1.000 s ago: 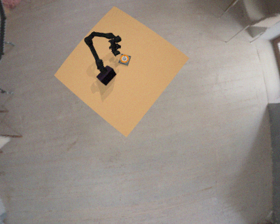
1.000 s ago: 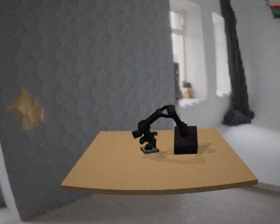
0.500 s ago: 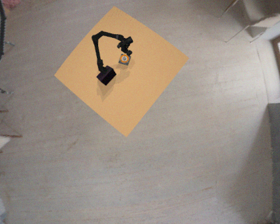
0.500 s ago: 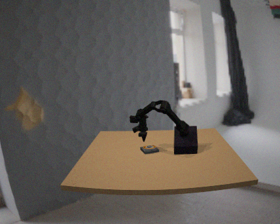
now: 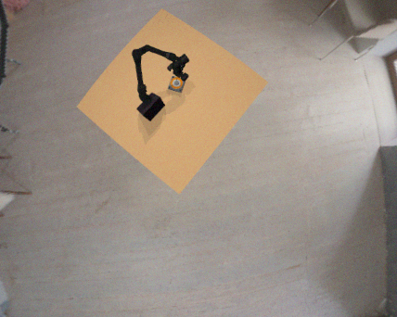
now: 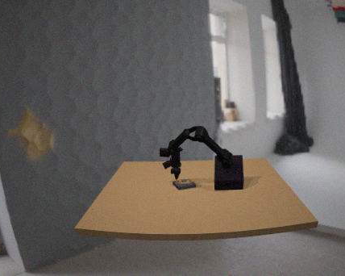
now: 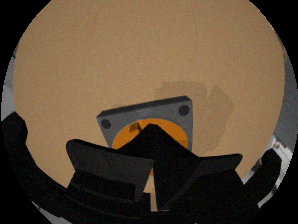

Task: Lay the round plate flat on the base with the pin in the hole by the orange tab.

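Note:
The round orange plate (image 5: 172, 85) (image 6: 189, 181) (image 7: 173, 134) sits on the square grey base (image 5: 179, 90) (image 6: 184, 187) (image 7: 145, 111). In the wrist view only its far part shows; a small darker brown patch at its far left edge may be the tab. Pin, hole and any tilt of the plate cannot be made out. My gripper (image 6: 176, 177) (image 7: 151, 128) is shut with nothing between the fingers. It points down, its tips low at the plate's edge in the exterior view. Whether they touch it cannot be told. The fingers hide the post in the wrist view.
The base lies on the wooden table top (image 5: 182, 153) (image 6: 150, 214) (image 7: 75, 65). The arm's dark mounting block (image 5: 150, 107) (image 6: 229, 173) stands on the same table, to the right of the base in the exterior view. Two dark round marks show on the base's far corners in the wrist view.

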Motion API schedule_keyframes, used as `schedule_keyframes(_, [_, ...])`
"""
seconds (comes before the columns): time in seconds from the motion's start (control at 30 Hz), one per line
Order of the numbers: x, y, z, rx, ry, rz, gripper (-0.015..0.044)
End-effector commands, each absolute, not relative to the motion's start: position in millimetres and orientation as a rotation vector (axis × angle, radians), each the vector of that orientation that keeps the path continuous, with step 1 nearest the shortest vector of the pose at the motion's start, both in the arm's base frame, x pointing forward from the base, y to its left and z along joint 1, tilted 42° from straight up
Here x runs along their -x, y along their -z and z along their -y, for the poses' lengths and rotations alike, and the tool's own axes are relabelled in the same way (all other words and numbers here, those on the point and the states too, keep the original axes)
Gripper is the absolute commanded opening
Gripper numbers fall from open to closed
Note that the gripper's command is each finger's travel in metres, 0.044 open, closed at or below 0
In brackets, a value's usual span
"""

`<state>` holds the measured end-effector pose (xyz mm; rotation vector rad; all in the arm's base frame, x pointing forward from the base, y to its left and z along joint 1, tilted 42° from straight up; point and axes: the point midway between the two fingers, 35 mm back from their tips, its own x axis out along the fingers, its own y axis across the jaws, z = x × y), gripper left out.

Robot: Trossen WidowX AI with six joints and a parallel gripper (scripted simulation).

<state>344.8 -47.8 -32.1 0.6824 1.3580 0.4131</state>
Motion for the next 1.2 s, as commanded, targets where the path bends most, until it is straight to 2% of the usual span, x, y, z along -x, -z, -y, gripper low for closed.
schedule_keyframes(0.0, [-346.3, 39.0, 41.8, -0.692, -0.41, -1.353, 0.0])
schedule_keyframes(1.17, [-327.0, 19.4, 10.6, -0.694, -0.411, -1.354, 0.0])
